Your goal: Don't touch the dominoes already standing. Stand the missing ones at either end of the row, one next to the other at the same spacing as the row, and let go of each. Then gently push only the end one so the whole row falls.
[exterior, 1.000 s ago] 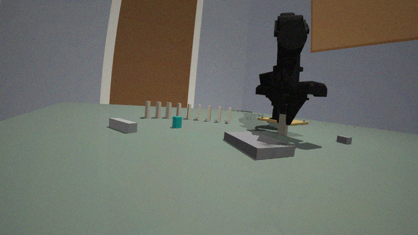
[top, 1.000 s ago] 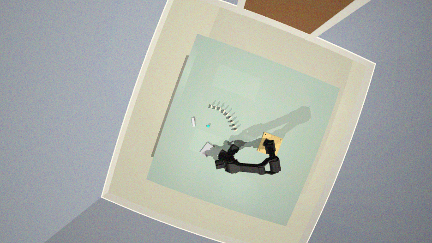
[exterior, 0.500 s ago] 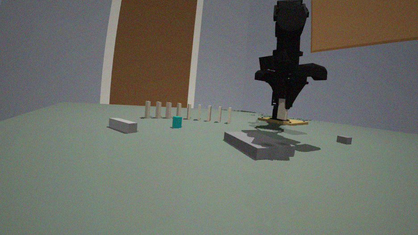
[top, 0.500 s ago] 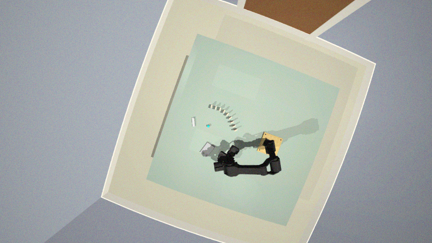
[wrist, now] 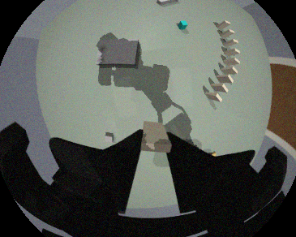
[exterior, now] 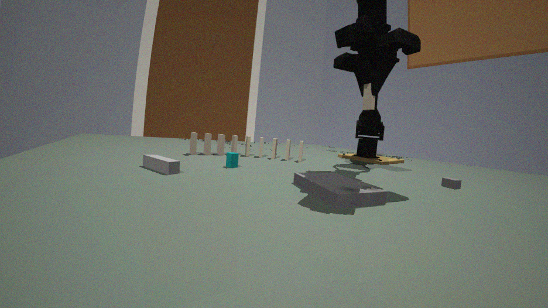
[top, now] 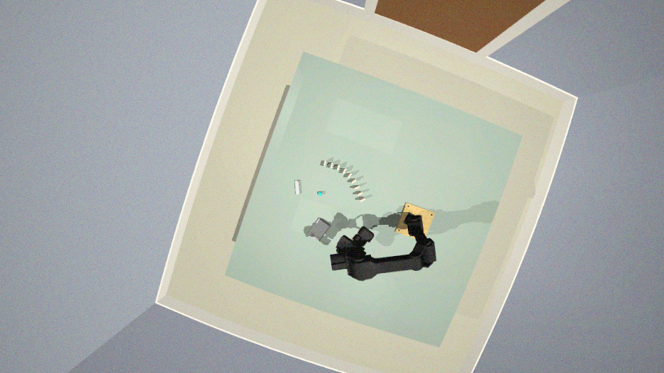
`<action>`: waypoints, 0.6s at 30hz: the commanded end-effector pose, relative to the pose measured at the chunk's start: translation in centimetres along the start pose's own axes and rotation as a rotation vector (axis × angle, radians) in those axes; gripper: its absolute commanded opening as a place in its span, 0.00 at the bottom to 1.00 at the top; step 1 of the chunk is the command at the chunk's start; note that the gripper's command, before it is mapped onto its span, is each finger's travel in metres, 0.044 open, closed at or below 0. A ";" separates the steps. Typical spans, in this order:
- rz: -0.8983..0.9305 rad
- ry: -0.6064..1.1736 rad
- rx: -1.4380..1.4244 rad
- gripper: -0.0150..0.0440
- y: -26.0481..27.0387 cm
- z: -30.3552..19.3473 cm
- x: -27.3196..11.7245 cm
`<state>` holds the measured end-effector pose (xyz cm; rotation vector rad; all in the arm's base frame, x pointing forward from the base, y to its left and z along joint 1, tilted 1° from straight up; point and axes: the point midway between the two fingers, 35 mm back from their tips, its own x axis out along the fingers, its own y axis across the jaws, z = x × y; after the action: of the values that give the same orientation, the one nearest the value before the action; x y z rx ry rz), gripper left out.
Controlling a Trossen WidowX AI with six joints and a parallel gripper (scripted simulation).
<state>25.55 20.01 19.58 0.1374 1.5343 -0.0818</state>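
Several cream dominoes stand upright in a curved row; the whole row shows in each view (top: 361,198) (exterior: 221,144) (wrist: 225,78). My gripper (exterior: 369,93) (wrist: 154,135) is shut on another cream domino (exterior: 368,101) (wrist: 154,127). It holds this domino upright, high above the table, to the right of the row in the exterior view and well apart from it. In the top view the arm hides the fingers and the held domino. No other loose domino shows.
A flat grey block (top: 321,227) (exterior: 343,185) (wrist: 120,52) lies near the arm. A pale long block (top: 297,186) (exterior: 160,164) and a teal block (top: 320,193) (exterior: 231,160) (wrist: 182,25) lie inside the curve's side. A small grey block (exterior: 451,182) (wrist: 109,136) lies apart.
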 end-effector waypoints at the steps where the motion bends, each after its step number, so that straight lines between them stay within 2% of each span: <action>1: -0.006 -0.006 0.173 0.44 -5.4 1.8 -0.5; 8: -0.016 -0.012 0.477 0.44 -14.7 2.5 -0.4; 14: -0.017 -0.012 0.485 0.44 -14.9 2.5 -0.3; 18: -0.016 -0.012 0.485 0.44 -14.9 2.8 1.1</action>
<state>26.30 5.14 19.08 0.5004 1.4759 -0.4558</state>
